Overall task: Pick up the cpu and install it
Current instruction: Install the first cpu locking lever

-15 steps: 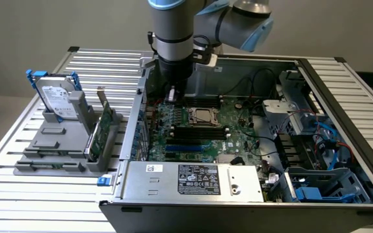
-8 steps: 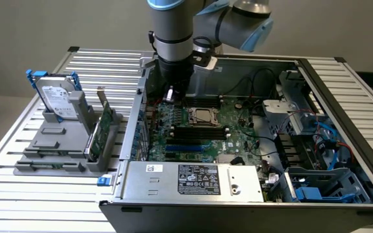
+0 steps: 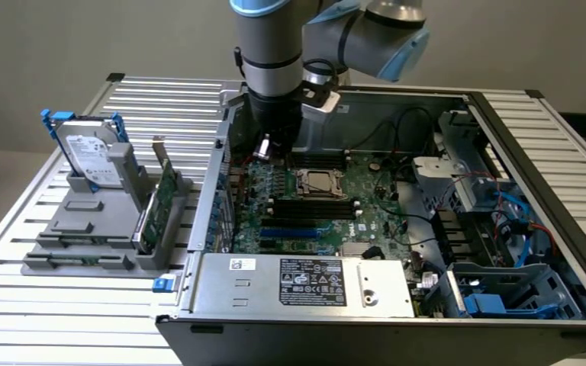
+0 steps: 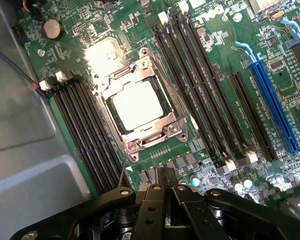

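One cpu [image 4: 137, 106] flat in the socket [image 4: 149, 139], apart from the clenched hand [image 4: 165, 176].

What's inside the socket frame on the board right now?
A shiny silver cpu lies flat inside the metal socket frame, filling its opening. Whatever is under the cpu is covered by it and cannot be seen.

Motherboard [image 4: 70, 45]: white printed lettering [image 4: 213, 13] near one edge, seen upside down, appears to read DELL. Power supply [image 3: 375, 263], at the near edge of the computer case [image 3: 395, 328]: black label [image 3: 313, 280] and white sticker [image 3: 243, 264], both with print too small to read. Hard drive [image 3: 89, 152], upright in the grey holder [image 3: 79, 229]: white label with illegible print.
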{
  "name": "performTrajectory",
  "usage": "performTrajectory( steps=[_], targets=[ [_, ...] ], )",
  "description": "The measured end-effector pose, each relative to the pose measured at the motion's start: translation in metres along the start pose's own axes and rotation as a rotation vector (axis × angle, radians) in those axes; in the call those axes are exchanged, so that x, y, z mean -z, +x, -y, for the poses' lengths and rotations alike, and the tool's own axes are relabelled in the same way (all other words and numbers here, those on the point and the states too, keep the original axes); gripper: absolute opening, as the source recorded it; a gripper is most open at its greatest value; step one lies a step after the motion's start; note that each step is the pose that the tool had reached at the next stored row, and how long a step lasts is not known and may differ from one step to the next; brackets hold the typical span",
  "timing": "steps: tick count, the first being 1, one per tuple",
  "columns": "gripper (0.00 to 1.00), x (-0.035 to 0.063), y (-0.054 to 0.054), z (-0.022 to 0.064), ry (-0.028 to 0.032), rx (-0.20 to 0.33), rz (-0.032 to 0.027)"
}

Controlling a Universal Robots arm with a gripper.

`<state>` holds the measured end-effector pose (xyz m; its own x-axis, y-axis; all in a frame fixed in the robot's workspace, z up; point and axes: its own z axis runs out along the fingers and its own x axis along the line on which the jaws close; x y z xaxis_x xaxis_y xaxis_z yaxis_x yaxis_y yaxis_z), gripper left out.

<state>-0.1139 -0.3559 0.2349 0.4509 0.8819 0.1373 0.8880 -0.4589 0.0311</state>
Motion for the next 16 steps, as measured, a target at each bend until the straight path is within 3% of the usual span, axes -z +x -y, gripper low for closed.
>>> performTrajectory(
  steps=[4, 9, 12, 16],
  targets=[
    [0.11, 0.0001, -0.0004, 0.0009, 0.0052, -0.031, -0.0138],
    [0.11, 0.0002, -0.0011, 0.0021, 0.0160, -0.064, -0.0321],
    [0.11, 0.0003, -0.0013, 0.0027, 0.0201, -0.087, -0.0368],
    [0.11, 0.0004, -0.0015, 0.0030, 0.0183, -0.131, -0.0420]
  ],
)
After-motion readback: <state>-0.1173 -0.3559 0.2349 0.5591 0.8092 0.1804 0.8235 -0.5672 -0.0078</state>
